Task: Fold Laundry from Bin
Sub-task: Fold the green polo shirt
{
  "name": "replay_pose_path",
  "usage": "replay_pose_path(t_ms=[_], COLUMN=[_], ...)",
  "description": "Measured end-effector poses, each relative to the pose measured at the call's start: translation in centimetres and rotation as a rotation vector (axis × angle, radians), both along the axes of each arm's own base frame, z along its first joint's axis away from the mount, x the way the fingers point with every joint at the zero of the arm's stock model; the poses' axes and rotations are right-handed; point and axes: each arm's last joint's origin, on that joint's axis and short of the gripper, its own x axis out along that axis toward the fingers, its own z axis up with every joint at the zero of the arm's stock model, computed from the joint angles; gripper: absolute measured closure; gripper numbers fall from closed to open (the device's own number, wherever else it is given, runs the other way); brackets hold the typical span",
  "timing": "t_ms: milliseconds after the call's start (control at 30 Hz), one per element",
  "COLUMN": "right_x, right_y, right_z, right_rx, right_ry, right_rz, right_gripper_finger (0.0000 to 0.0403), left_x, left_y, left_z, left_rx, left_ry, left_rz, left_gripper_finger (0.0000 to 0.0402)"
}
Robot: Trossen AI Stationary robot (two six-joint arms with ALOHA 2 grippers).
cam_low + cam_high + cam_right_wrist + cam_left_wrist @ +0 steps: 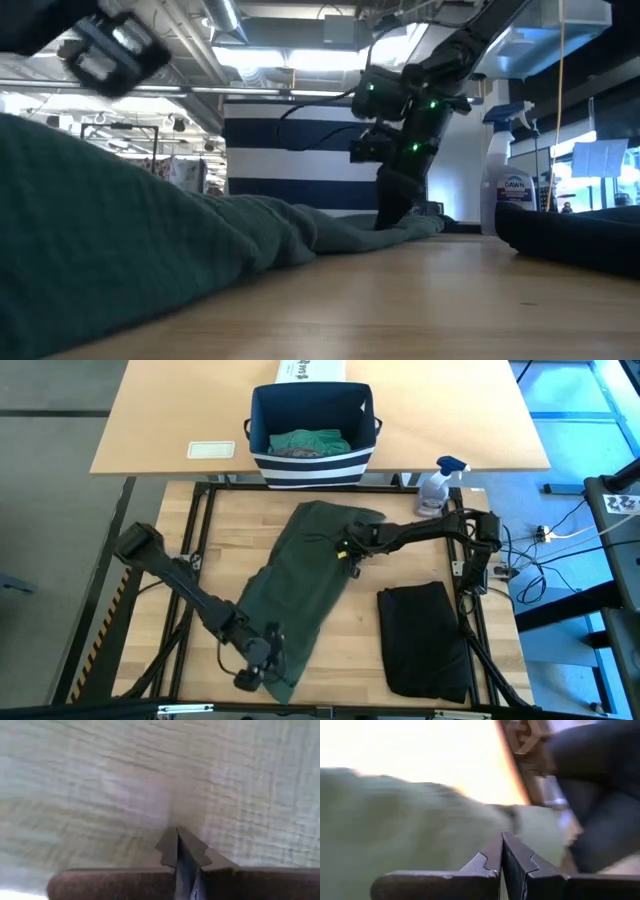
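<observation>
**Green garment spread, both grippers shut over it**

The step in hand looks like the spreading or first fold of one garment — the dark green cloth [305,575] lies across the centre of the high view, running from just below the bin down to the lower left of the frame. It is not yet flat: the upper end lies mostly smooth, but the lower end is rumpled.

The right gripper [345,550] sits at the cloth's right edge, a little above frame centre, its fingers shut with green weave pressed right against the tips in its wrist view — seemingly pinching the fabric. The left gripper [262,660] is at the lower left, at the cloth's bottom end; its fingers are shut too, with green cloth just past them, and whether a fold of it is caught between them I cannot tell for sure.

The bin [311,465] stands at top centre on the far table, with teal and grey laundry [310,442] waiting inside. A black garment [425,638] lies folded at the lower right, apart from the green one. A spray bottle [437,485] stands near the table's upper right corner.

The next move, as I judge it, calls for both arms to pull their ends apart so the cloth goes taut and flat, then carry one edge over — keeping clear of the black piece and the bottle.
</observation>
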Motion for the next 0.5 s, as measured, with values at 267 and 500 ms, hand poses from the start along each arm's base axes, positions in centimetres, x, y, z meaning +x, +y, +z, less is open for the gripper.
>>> replay_pose_path(t_ms=[267,500], right_x=[-0.2,0.7], right_y=[3.4,10.9], right_z=[4.4,6.5], right_rx=[-0.112,-0.168], right_ry=[-0.112,-0.297], right_rz=[0.095,0.368], right_gripper_finger=[0.04,0.04], left_x=[-3.9,-5.9], left_y=[2.8,3.3], left_z=[2.6,0.9], left_rx=[0.227,0.308], left_ry=[0.122,0.272], left_rz=[0.161,0.243], left_gripper_finger=[0.04,0.04])
